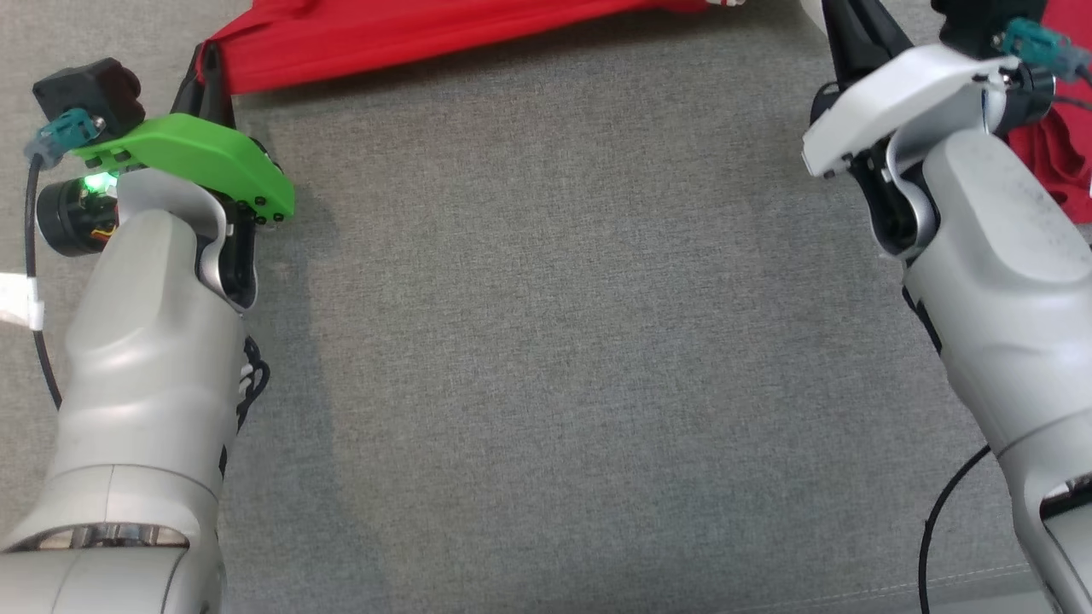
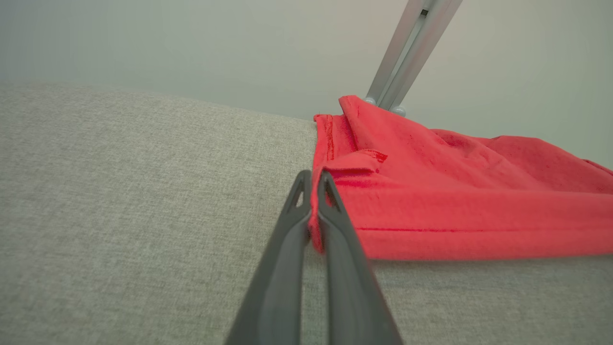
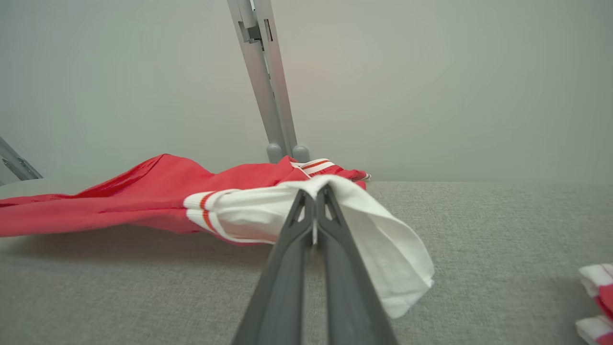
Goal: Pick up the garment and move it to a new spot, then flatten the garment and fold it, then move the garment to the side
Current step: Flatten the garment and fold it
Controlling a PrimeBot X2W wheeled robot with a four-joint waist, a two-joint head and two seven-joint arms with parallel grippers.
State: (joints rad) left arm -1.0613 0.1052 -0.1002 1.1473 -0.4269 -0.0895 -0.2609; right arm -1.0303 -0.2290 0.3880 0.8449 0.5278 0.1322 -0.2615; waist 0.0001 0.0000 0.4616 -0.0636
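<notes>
Soft matt red cloth garment [image 2: 455,211], coarse grey woven surface [image 1: 554,341]

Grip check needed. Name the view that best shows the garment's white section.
Right wrist view: the white section lies centred, clamped in the right pincer. Head view catches a white sliver at the top edge. Left wrist view shows the red hem.

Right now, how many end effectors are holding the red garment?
2. The left end effector grips the red garment at a hem corner; the right end effector grips its white part. Neither is hidden.
</notes>
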